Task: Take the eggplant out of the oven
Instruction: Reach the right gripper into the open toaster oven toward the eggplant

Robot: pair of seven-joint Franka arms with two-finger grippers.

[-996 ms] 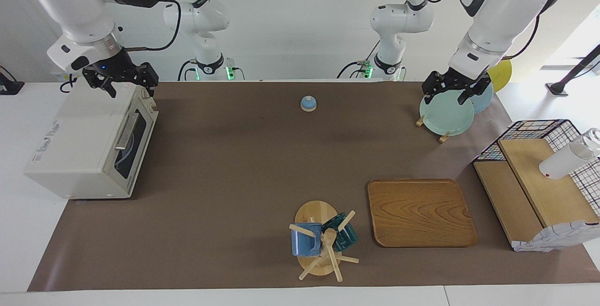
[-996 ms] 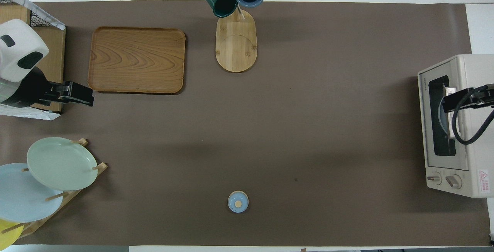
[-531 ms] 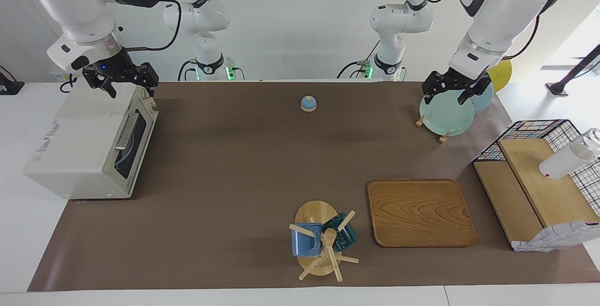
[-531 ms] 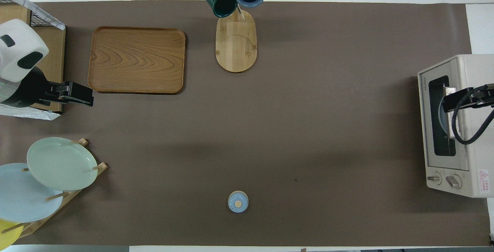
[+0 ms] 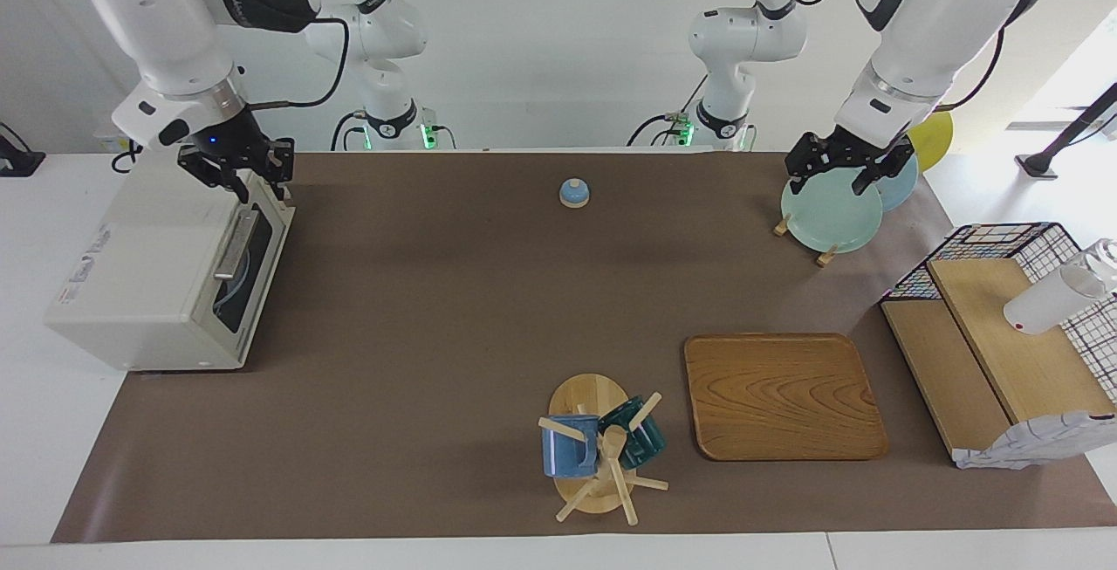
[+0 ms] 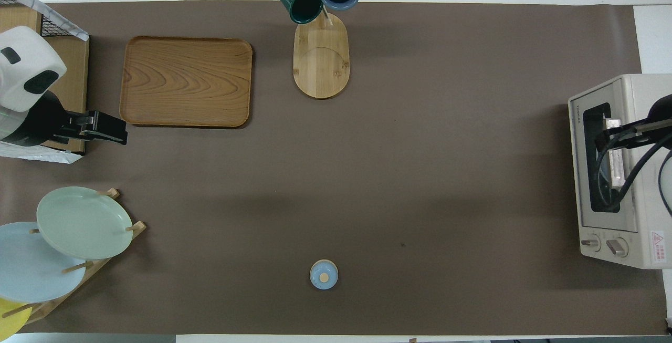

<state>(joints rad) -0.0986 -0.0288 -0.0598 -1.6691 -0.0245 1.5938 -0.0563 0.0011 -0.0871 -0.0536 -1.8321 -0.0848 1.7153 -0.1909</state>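
while the oven sits shut at the right arm's end of the tabletop, its dark glass door faces the middle of the brown mat and the metal bar handle lies across the door's upper edge. the right pincer hangs over the oven's top edge at the end nearer to the robots, just above the handle's end, with its fingers half shut and closing. through the glass only a pale curved shape shows; the eggplant cannot be made out in either view, so where it lies inside cannot be told. two knobs sit on the oven's front panel beside the door, at the end nearer to the robots.

the left pincer waits over the pale green plate on the wooden plate rack at the left arm's end, fingers apart and empty. a small blue bell stands near the robots at mid-table. a wooden tray and a mug stand with a blue and a green mug lie farther from the robots.
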